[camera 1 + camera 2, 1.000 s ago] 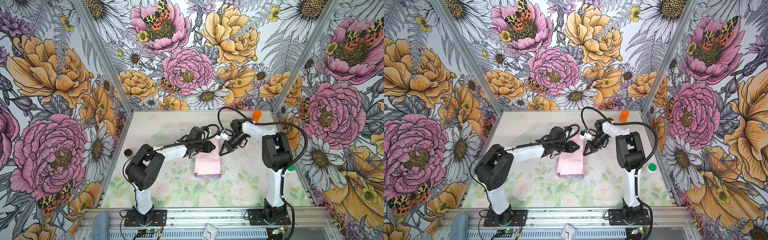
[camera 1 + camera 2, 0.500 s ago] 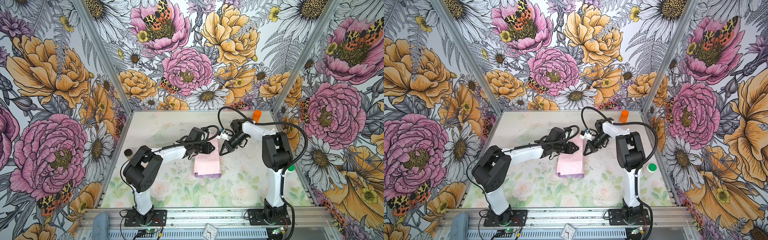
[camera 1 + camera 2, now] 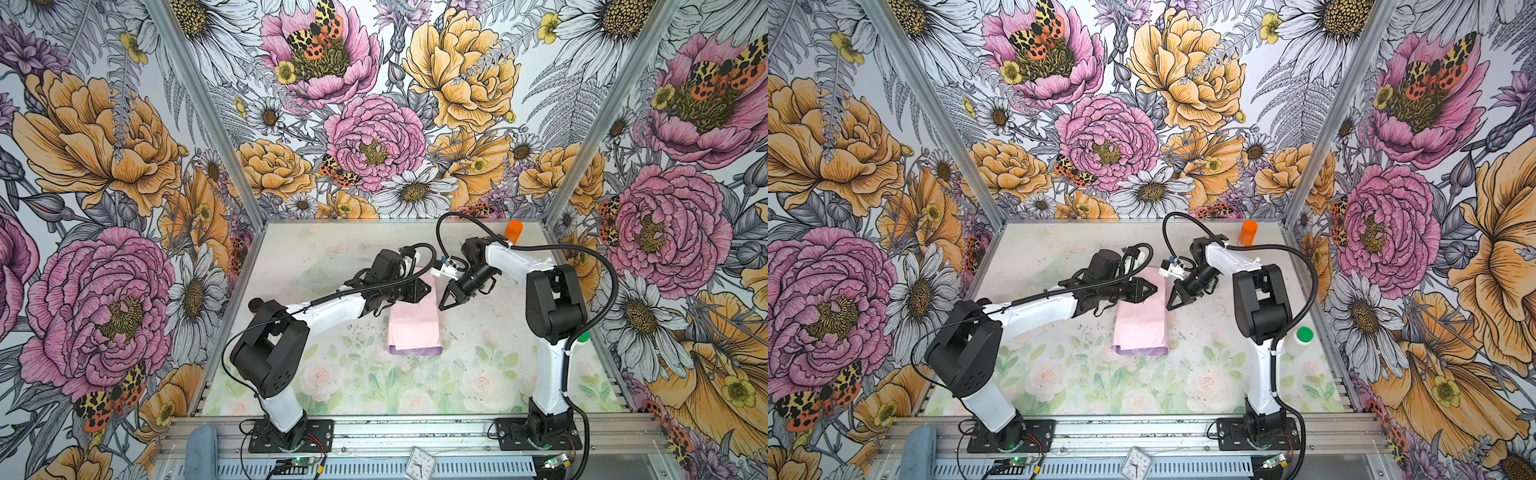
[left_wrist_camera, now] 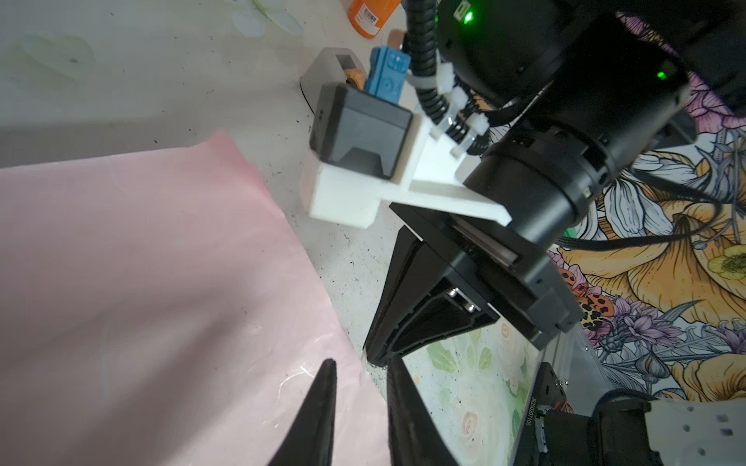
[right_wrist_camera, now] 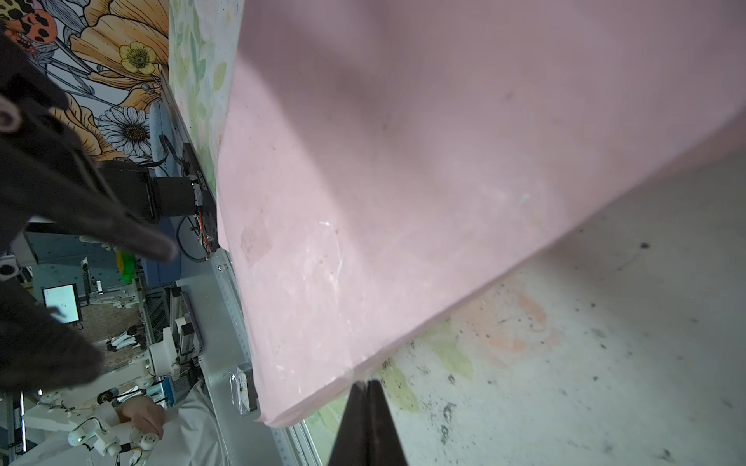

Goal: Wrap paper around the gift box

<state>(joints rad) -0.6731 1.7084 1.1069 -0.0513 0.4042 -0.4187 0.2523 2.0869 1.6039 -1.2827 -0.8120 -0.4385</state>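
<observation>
The paper (image 3: pixel 413 328) (image 3: pixel 1142 328) lies folded into a flat packet at mid-table, pale pink face up, with a lilac strip (image 3: pixel 414 350) along its near edge. The gift box is hidden. My left gripper (image 3: pixel 430 288) (image 3: pixel 1156 287) hovers over the packet's far end. Its fingers stand slightly open with only the paper (image 4: pixel 161 262) showing behind the gap at my left gripper (image 4: pixel 359 361). My right gripper (image 3: pixel 442 306) (image 3: pixel 1170 307) is shut and empty. Its tip (image 5: pixel 366 383) sits at the paper's (image 5: pixel 403 161) right edge, low over the table.
An orange bottle (image 3: pixel 514 232) (image 3: pixel 1248 232) stands at the back right. A grey tape dispenser (image 4: pixel 331 68) sits behind the right wrist. A white bottle with a green cap (image 3: pixel 1300 338) stands by the right arm's base. A small black disc (image 3: pixel 252 306) lies at the left edge.
The left arm's elbow has swung slightly to the left. The left gripper has risen a little; the right gripper tip and the paper have stayed about where they were.
</observation>
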